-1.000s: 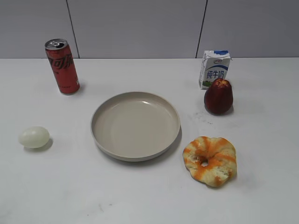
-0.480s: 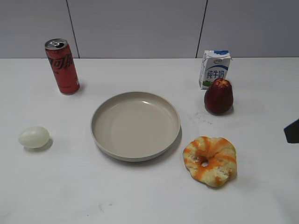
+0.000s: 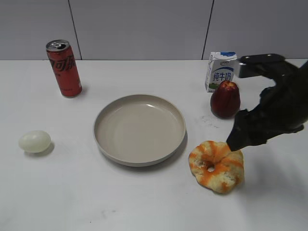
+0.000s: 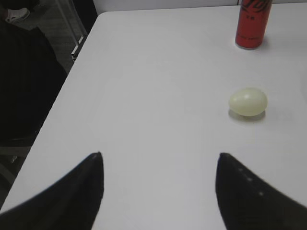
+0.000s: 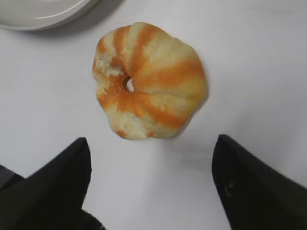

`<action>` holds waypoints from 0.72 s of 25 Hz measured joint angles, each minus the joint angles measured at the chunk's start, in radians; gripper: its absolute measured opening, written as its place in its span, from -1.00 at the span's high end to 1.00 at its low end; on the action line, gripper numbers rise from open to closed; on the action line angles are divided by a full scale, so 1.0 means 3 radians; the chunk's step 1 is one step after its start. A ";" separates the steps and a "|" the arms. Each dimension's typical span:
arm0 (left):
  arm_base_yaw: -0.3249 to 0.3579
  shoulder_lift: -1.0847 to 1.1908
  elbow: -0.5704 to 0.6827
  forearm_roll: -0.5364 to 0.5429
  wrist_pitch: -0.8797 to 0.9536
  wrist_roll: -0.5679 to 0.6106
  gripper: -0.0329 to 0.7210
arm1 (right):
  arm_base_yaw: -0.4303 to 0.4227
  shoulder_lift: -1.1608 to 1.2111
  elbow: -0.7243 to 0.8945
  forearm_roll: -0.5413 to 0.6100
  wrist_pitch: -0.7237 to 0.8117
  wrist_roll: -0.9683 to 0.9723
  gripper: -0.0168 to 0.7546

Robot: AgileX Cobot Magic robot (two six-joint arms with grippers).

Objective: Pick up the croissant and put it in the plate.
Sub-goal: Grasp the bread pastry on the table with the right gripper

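Observation:
The croissant, ring-shaped, cream with orange-brown stripes, lies on the white table to the right of the plate. In the right wrist view the croissant lies just ahead of my right gripper, whose jaws are open and empty; the plate's rim shows at the top left. In the exterior view the right arm hangs above the croissant's right side, its fingertips low near the pastry. My left gripper is open and empty over bare table.
A red can stands at the back left. A pale egg lies at the left, also in the left wrist view. A milk carton and a dark red apple stand behind the croissant. The table's left edge is near.
My right arm has come in from the right edge and now hangs over the croissant. The objects on the table have not moved.

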 joint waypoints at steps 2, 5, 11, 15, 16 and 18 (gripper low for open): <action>0.0000 0.0000 0.0000 0.0000 0.0000 0.0000 -0.55 | 0.0000 0.0117 -0.0015 -0.0017 -0.0066 0.0004 -0.58; 0.0000 0.0000 0.0000 0.0000 0.0000 0.0000 -0.55 | 0.0000 0.0232 -0.0018 -0.0022 -0.0106 0.0007 -0.52; 0.0000 0.0000 0.0000 0.0000 0.0000 0.0000 -0.55 | 0.0000 0.0215 -0.0025 0.0022 -0.0091 0.0010 0.41; 0.0000 0.0000 0.0000 0.0000 0.0000 0.0000 -0.55 | 0.0000 -0.0036 -0.0019 0.0009 -0.0056 0.0010 0.41; 0.0000 0.0000 0.0000 0.0000 0.0000 0.0000 -0.55 | 0.0000 -0.0132 -0.0040 0.0015 -0.0027 0.0014 0.41; 0.0000 0.0000 0.0000 0.0000 0.0000 0.0000 -0.55 | 0.0000 -0.0305 -0.0144 0.0057 0.0058 0.0004 0.41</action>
